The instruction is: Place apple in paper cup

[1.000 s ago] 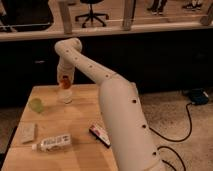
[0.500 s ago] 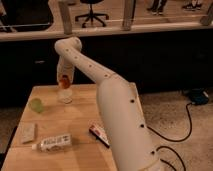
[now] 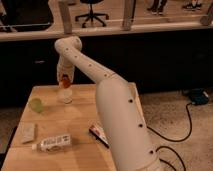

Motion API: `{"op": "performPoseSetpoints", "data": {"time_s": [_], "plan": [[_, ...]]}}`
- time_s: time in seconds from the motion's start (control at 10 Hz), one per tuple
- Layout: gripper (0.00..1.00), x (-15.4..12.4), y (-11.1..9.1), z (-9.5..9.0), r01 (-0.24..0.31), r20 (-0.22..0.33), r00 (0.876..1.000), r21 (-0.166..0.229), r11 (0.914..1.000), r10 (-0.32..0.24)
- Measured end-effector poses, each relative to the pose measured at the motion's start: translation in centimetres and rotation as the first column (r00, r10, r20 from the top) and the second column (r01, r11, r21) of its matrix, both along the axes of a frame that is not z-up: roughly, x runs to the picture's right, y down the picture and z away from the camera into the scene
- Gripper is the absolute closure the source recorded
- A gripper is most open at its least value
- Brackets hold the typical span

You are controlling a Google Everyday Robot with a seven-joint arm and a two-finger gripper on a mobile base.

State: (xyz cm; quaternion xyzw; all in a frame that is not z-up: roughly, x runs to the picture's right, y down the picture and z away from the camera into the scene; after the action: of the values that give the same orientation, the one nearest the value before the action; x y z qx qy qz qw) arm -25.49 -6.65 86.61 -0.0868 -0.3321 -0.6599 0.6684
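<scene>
In the upper left of the frame the gripper (image 3: 64,80) hangs straight over the cup (image 3: 65,95), with the apple (image 3: 64,83) sitting between its fingers and the cup's rim. Compared with the views from a second and half a second ago, almost nothing has shifted: the arm holds the same reach across the table (image 3: 80,150), and the apple shows at the same spot, just above the cup mouth. Whether the fingers have let go yet I cannot tell; they are too small and too close to the fruit to read, and the apple could equally be clamped or already resting on the rim. My judgement is that this is the release step, with the carrying done and only the drop left. As the apple looks about as wide as the cup, it may perch on the rim rather than sink in, and a light paper cup could tip if nudged on the way out. Left of the cup, apart from it, stands a green cup (image 3: 35,104); lower left lie a bottle (image 3: 53,143) on its side and a sponge (image 3: 27,132), and a snack packet (image 3: 98,135) lies near the arm's base, all well clear of the action.
</scene>
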Motion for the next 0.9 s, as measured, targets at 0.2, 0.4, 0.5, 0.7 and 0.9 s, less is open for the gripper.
{"op": "performPoseSetpoints", "data": {"time_s": [0.2, 0.4, 0.5, 0.7, 0.9], "plan": [[0.43, -0.35, 0.0, -0.11, 0.003, 0.004, 1.0, -0.004, 1.0, -0.003], [0.41, -0.24, -0.08, -0.08, 0.002, 0.005, 1.0, -0.006, 1.0, -0.002], [0.41, -0.36, -0.06, -0.07, 0.002, 0.006, 1.0, -0.008, 1.0, -0.002], [0.4, -0.68, -0.03, -0.1, 0.005, 0.009, 1.0, -0.011, 0.9999, -0.004], [0.27, -0.42, -0.27, -0.03, 0.005, 0.005, 1.0, -0.008, 1.0, -0.005]]}}
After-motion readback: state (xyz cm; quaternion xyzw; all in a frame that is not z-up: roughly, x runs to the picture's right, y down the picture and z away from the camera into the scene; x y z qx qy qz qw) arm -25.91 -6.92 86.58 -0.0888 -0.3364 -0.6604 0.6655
